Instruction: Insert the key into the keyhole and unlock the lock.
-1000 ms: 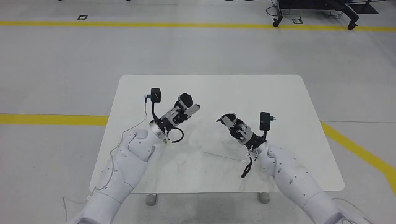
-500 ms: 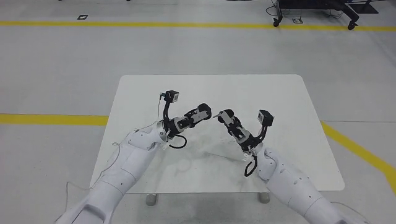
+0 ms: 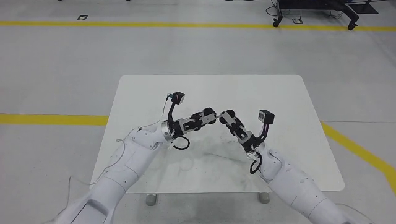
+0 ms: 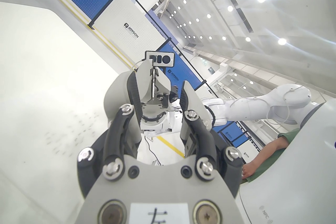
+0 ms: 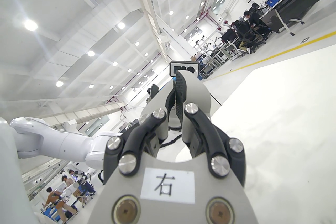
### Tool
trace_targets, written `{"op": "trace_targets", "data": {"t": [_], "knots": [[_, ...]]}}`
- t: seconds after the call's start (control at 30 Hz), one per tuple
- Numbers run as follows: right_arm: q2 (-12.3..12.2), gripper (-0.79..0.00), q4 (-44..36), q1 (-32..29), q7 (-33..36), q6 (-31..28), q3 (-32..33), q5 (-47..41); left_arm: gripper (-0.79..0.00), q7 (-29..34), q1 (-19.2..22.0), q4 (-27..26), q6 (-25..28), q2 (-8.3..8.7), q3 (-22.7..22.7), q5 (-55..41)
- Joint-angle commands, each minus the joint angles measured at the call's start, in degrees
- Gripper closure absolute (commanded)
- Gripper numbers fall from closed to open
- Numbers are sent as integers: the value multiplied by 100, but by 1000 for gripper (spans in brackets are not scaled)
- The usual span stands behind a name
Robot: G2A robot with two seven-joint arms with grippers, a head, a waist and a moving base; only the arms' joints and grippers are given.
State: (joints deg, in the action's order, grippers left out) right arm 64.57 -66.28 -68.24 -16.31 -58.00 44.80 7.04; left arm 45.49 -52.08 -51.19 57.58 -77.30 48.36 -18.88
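White table (image 3: 291,156) x1; 2 finger pairs facing: L fingers (image 4: 187,97) apart, R fingers (image 5: 197,93) closed.

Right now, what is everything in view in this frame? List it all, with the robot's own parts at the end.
table: one, white, beneath both arms.
key: one, silver, thin, edge-on in the right gripper.
floor lines: two, yellow, on the grey floor; one beyond the table, one level with it.
wheeled rack: one, black, on the floor beyond the table's far right corner.
cable: one, black, on the floor beyond the table.
left gripper: one, white and black, over the table's middle, jaws open.
right gripper: one, white and black, facing the left gripper, jaws shut on the key.
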Motion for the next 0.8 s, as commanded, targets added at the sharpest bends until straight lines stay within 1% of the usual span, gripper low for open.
{"op": "trace_targets", "data": {"t": [0.0, 0.03, 0.13, 0.2, 0.23, 0.27, 0.3, 0.7, 0.73, 0.77], "knots": [[1, 0, 32, 11, 63, 0, 28, 3, -280, -27, 8, 15, -28, -10, -31, 69], [4, 0, 34, 8, 63, 0, 43, 5, -262, -37, 16, 21, -36, -14, -42, 111], [11, 0, 35, -4, 58, 0, 87, 17, -240, -86, 24, 31, -36, -19, -57, 191], [15, 0, 68, -4, 85, 0, 111, 79, -197, -112, 23, 30, -37, -23, -66, 225], [20, 0, 81, -5, 91, 0, 116, 101, -163, -123, 22, 26, -31, -23, -69, 235], [27, 0, 87, -8, 92, 0, 117, 107, -34, -133, 18, 23, -22, -24, -71, 244], [34, 0, 93, -8, 99, 0, 117, 110, 0, -149, 15, 20, -7, -24, -70, 250], [97, 0, 218, -19, 300, 0, 121, 82, 0, -417, -26, -6, 38, -20, -33, 405], [99, -773, 225, -24, 335, 0, 120, 65, 0, -441, -28, -5, 36, -19, -25, 412], [101, -785, 234, -29, 366, 0, 126, 35, 0, -455, -28, -2, 32, -17, -20, 423]]}}
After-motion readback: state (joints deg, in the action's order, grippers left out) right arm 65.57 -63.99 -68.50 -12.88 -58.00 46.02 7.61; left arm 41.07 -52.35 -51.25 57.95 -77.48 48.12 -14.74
